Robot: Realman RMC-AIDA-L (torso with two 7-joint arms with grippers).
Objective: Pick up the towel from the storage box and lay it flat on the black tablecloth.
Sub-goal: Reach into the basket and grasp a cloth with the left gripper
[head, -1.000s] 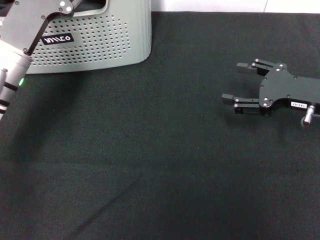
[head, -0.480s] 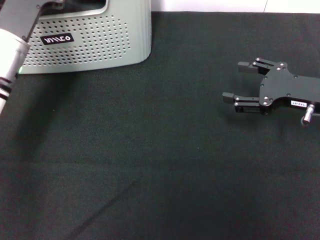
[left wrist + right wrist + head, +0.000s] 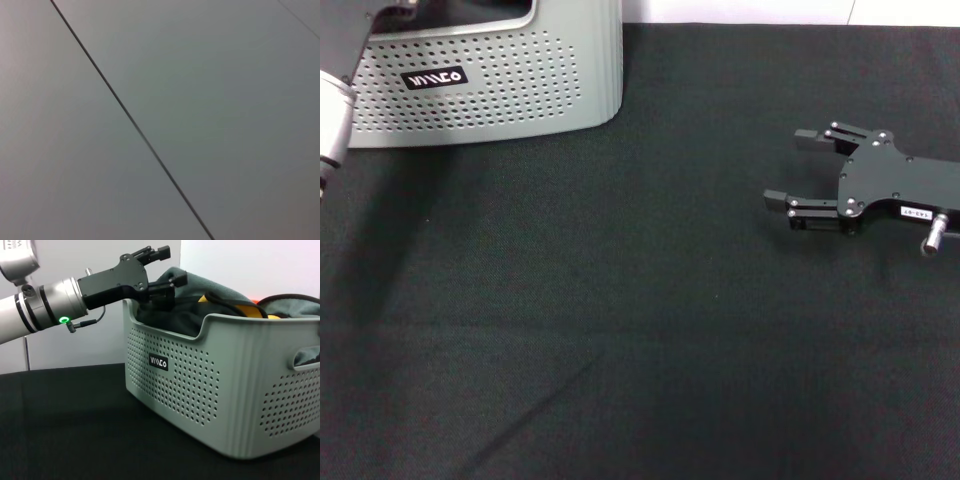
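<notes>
Smooth perforated plastic storage box [image 3: 220, 390], soft folded towel [image 3: 220, 302] cloth inside; matt woven black tablecloth [image 3: 650, 330]; matt black metal right gripper [image 3: 798, 168]

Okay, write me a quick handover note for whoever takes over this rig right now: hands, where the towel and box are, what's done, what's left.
Left hand: open, above the near corner of the storage box, fingers just over the towel, no grasp yet.
Right hand: open, empty, parked low over the right side of the black tablecloth.
The towel is bunched inside the box, grey side mostly up, yellow-orange showing. The box stands on the cloth's far left.
Done: left arm's reach to the box.
Left: grasp, lift out, lay flat on the cloth.
</notes>
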